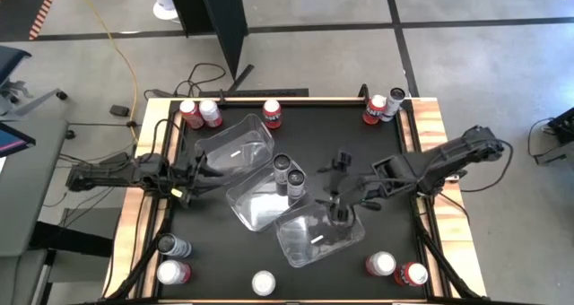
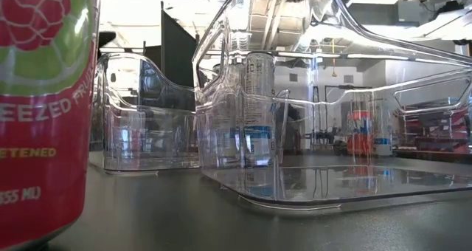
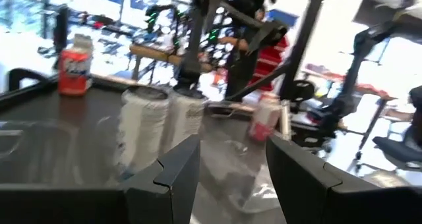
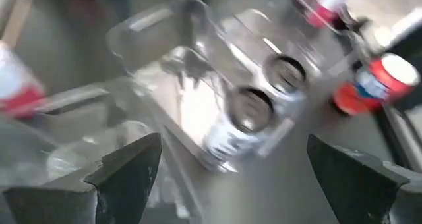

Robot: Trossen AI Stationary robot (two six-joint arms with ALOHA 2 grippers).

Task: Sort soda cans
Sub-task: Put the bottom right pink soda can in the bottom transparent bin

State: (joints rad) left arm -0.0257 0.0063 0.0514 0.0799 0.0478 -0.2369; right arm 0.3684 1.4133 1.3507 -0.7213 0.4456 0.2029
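Seen from above, three clear tubs (image 1: 235, 143) lie at angles in the middle of the tabletop (image 1: 314, 117), while the soda cans sit mostly around its edges, which suggests the sorting is far from finished. Three reddish cans (image 1: 199, 113) stand at the upper left of the frame and one more (image 1: 382, 106) at the upper right, beside a silver one. Two cans stand at the lower left, one at the bottom centre and two at the lower right.

Two dark cans (image 1: 289, 173) stand side by side at the edge of the middle tub, seemingly inside it — probably the start of one sorted group.

The left pincer (image 1: 195, 174) sits at the left of the frame beside the first tub, its fingers partly parted with nothing visibly between them. It points toward the dark pair, perhaps lining up on them.

The right pincer (image 1: 336, 175) hovers right of centre, over the near tub — spread wide and empty, likely placed ready for the next can.
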